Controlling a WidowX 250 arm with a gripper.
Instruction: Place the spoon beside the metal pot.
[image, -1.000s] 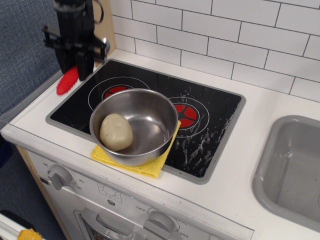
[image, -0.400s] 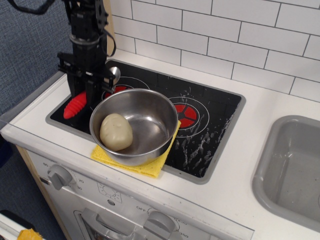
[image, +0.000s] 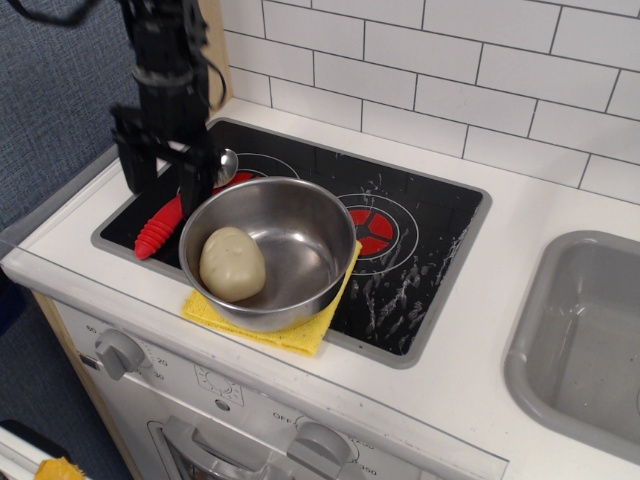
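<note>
1. The spoon (image: 172, 218) is seen lying on the black hob (image: 420, 270), at about nine o'clock from the pot (image: 268, 250), just beside its rim. Its red handle is pointed toward seven o'clock and its silver bowl toward one o'clock, near the far-left burner ring.

2. The gripper (image: 168, 172) is held directly over the spoon. Its two black fingers are spread apart, one on each side of the handle, and the spoon appears to be released; whether a fingertip is touching it cannot be told.

3. The pot is set on a yellow sponge (image: 300, 335) at the hob's front edge, and a pale, potato-like lump (image: 232, 262) is held inside it.

4. The step in hand is judged to be the release: the spoon seems already laid beside the pot, so the task looks nearly done.

5. For the next move, a straight lift is called for, with the fingers kept spread so that the handle is not dragged or rolled.

6. Care is needed at three o'clock of the gripper, where the pot's rim is close and could be knocked.
</note>
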